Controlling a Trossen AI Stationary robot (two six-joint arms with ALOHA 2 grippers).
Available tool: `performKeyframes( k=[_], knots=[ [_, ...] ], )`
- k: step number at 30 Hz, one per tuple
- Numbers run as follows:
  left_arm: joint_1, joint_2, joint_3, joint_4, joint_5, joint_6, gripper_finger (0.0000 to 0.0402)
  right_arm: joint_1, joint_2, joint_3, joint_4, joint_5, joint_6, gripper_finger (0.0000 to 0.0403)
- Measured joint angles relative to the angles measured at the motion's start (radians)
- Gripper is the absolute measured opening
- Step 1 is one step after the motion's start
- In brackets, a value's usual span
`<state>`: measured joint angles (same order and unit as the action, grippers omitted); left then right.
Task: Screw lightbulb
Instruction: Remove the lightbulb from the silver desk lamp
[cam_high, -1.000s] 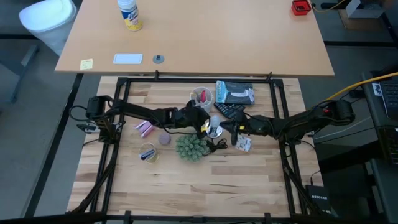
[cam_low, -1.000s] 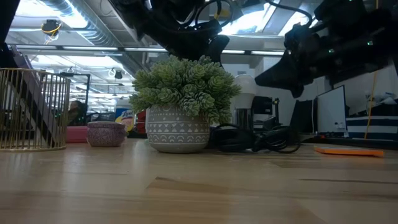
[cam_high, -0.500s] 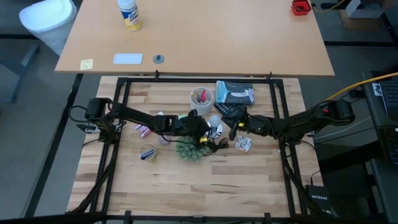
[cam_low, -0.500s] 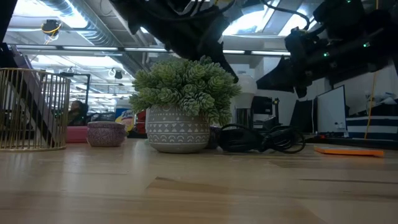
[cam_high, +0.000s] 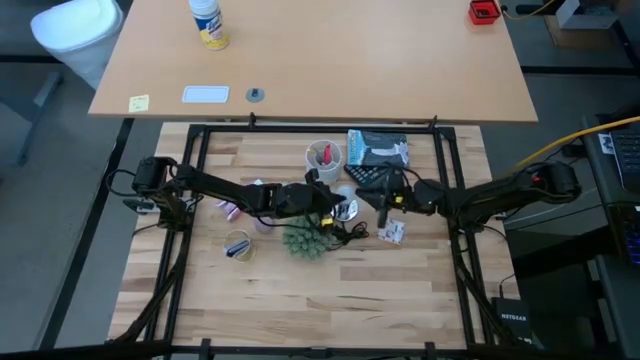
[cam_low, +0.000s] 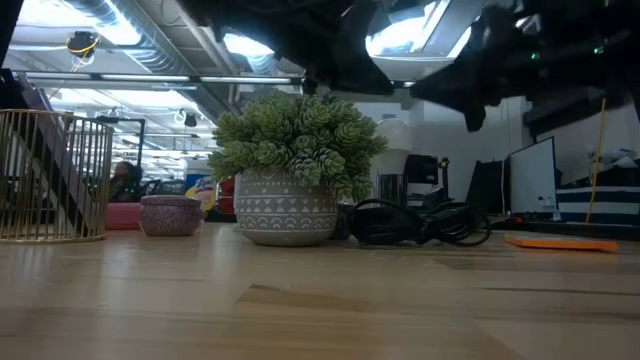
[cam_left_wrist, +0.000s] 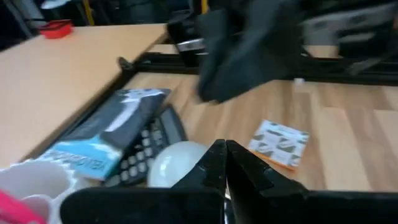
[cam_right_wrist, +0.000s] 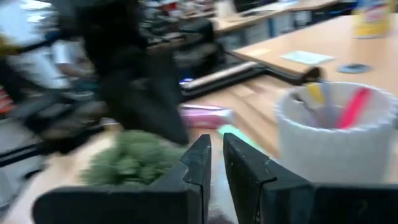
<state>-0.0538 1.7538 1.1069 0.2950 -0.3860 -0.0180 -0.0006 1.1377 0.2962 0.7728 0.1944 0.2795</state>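
The lightbulb (cam_low: 394, 137) is small and white. It stands upright on the shiny socket (cam_low: 392, 192) behind and to the right of the green plant (cam_low: 292, 150); it also shows in the high view (cam_high: 345, 194) and the left wrist view (cam_left_wrist: 176, 163). The socket's black cord (cam_low: 428, 224) lies coiled on the table. My left gripper (cam_high: 327, 207) is shut and hovers just left of the bulb, above it. My right gripper (cam_high: 383, 200) is slightly open and hovers to the bulb's right, above the table. Neither touches the bulb.
The plant's patterned pot (cam_low: 286, 208) stands in front of the socket. A white cup with pens (cam_high: 324, 156), a calculator (cam_high: 366, 177) and a dark package (cam_high: 378, 148) lie behind. A card (cam_high: 391, 232), a gold wire basket (cam_low: 45, 175) and a pink dish (cam_low: 170, 214) are nearby.
Both grippers have risen away from the bulb. My right gripper has gone straight up. The bulb stays upright on the socket. The cord has shifted slightly.
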Motion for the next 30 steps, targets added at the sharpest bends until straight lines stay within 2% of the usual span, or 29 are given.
performKeyframes(
  k=[5, 9, 18, 22, 30],
  knots=[
    [0.044, 0.0, 0.0, 0.006, -0.033, -0.004, 0.0001, 0.001, -0.017, 0.0, -0.009, -0.139, 0.0, 0.005],
    [0.089, 0.0, 0.0, 0.004, -0.034, -0.029, 0.0001, 0.001, 0.011, 0.0, -0.022, -0.16, -0.003, 0.005],
    [0.141, 0.0, 0.0, -0.085, 0.062, -0.057, 0.0001, 0.001, 0.108, 0.0, -0.023, -0.076, -0.021, 0.005],
    [0.139, 0.0, 0.0, -0.118, 0.081, -0.058, 0.0001, 0.001, 0.131, 0.0, -0.021, -0.07, -0.021, 0.005],
    [0.121, 0.001, 0.0, -0.132, 0.136, -0.06, 0.0001, 0.001, 0.154, 0.0, -0.025, 0.007, -0.02, 0.005]
  ],
)
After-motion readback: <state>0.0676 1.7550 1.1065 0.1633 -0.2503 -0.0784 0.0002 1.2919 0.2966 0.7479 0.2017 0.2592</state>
